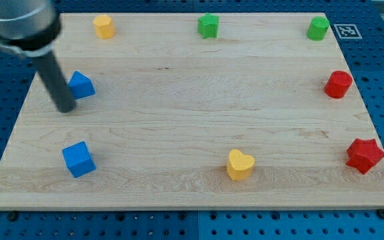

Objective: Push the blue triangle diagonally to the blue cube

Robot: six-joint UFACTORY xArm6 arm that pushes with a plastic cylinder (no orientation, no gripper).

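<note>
The blue triangle (81, 85) lies near the board's left edge, in the upper half of the view. The blue cube (79, 159) sits below it, near the lower left corner. My tip (66, 109) rests on the board just left of and slightly below the blue triangle, close to or touching its lower left side. The rod rises up and to the left out of the view's top left corner.
A yellow block (103, 27), a green star (208, 25) and a green block (318, 28) line the top edge. A red cylinder (339, 85) and a red star (365, 155) sit at the right. A yellow heart (240, 165) lies bottom centre. The wooden board (192, 113) rests on blue pegboard.
</note>
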